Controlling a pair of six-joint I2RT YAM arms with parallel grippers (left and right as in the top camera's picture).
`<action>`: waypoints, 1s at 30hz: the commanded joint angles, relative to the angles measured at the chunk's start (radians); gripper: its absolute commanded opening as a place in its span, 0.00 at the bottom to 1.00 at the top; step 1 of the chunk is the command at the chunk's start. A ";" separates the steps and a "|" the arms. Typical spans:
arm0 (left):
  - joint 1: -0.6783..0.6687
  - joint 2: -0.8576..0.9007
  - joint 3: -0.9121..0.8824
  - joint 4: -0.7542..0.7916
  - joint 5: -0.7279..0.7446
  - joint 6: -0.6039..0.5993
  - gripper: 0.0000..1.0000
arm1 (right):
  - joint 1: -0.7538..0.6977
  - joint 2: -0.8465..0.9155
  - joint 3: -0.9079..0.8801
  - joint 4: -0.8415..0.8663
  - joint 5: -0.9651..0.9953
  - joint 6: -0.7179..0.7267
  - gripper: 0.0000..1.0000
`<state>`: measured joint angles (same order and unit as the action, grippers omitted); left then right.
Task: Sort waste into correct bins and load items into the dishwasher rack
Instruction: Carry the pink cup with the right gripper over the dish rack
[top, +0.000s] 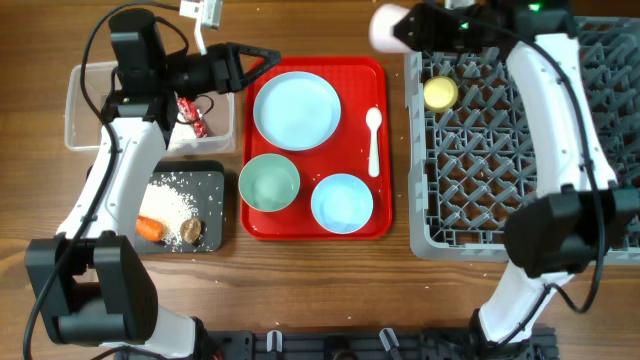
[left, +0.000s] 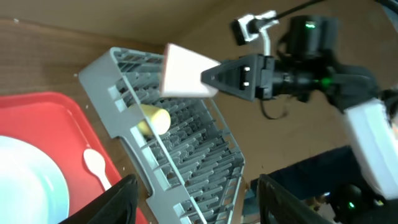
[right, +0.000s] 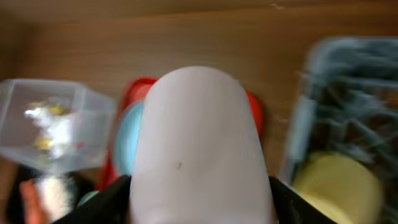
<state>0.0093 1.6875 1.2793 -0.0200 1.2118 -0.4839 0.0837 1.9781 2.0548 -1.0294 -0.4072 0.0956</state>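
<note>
My right gripper (top: 403, 27) is shut on the small pink cup (top: 385, 27), held on its side above the far left corner of the grey dishwasher rack (top: 520, 200). The right wrist view is filled by the pink cup (right: 199, 137) between the fingers. A yellow cup (top: 440, 93) sits in the rack. My left gripper (top: 257, 70) hangs open and empty over the red tray's far left edge, its fingers (left: 121, 202) wide apart. On the tray (top: 385, 225) lie a light blue plate (top: 296, 108), two bowls (top: 269, 183) (top: 341, 202) and a white spoon (top: 373, 140).
The clear bin (top: 85, 105) at far left holds crumpled wrappers (top: 192, 112). In front of it, the black bin (top: 222, 190) holds white grains (top: 170, 200), a carrot (top: 150, 228) and a brown lump (top: 191, 232). The left arm reaches across the clear bin.
</note>
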 joint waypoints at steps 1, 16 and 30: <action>0.006 -0.018 0.002 -0.064 -0.081 0.058 0.63 | 0.008 -0.035 0.068 -0.096 0.372 0.037 0.37; -0.073 -0.018 0.002 -0.281 -0.310 0.193 0.60 | -0.203 -0.033 0.079 -0.135 0.391 0.008 0.31; -0.130 -0.018 0.002 -0.363 -0.430 0.236 0.61 | -0.240 0.140 0.079 -0.114 0.392 -0.047 0.30</action>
<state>-0.1188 1.6867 1.2800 -0.3580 0.8280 -0.2962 -0.1505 2.0628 2.1159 -1.1572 -0.0238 0.0731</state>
